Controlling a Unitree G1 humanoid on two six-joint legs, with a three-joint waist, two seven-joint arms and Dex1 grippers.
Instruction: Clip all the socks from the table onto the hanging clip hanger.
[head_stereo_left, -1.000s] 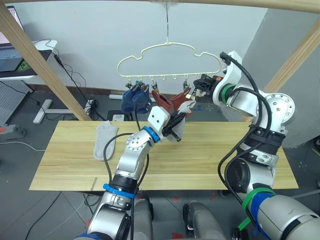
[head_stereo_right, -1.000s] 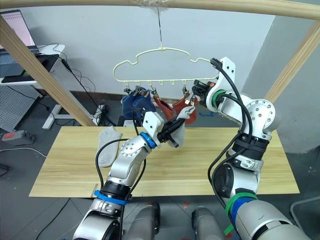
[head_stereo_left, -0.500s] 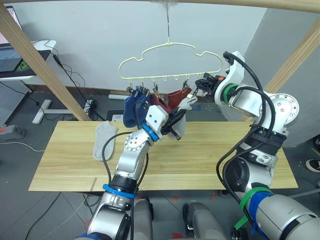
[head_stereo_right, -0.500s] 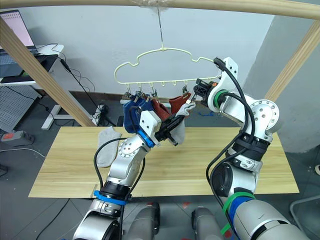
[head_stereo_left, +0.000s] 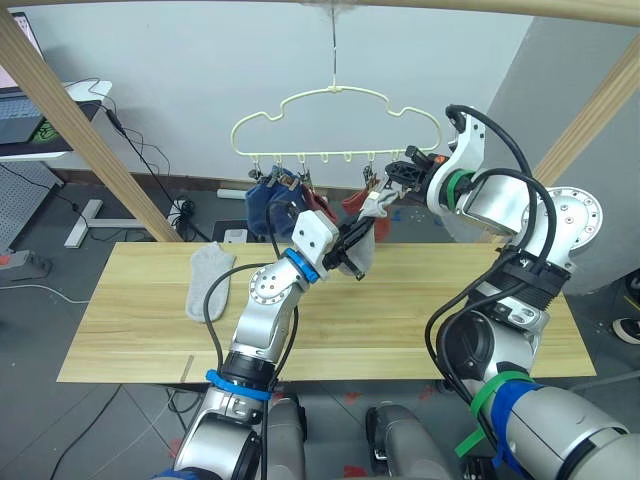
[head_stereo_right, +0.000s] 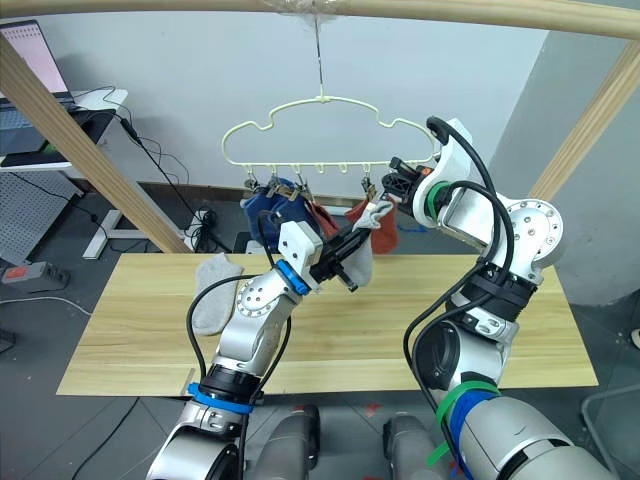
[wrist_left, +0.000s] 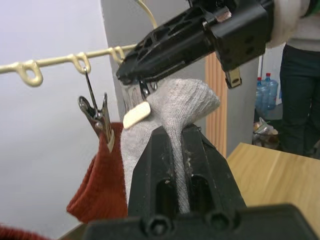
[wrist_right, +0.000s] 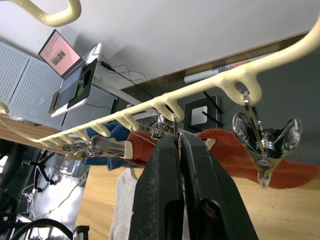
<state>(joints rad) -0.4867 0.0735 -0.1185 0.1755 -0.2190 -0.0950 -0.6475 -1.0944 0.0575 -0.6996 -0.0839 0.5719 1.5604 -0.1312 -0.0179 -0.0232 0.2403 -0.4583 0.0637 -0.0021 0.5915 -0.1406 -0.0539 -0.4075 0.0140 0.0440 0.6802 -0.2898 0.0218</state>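
A plain pale wall closes the back of the room, with a grey panel at its right end and a dark grey floor below. Thick wooden poles slant up on both sides to a horizontal pole overhead. At far left stands a white desk carrying a laptop, with black cables trailing down to the floor.

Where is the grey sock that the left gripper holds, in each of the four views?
Left eye view: the grey sock is at centre, below the clip hanger.
Right eye view: at centre, under the hanger's bottom bar.
Left wrist view: mid-frame, in the left gripper.
Right wrist view: at the lower edge, beside the right gripper.
Shared landmark: the clip hanger.
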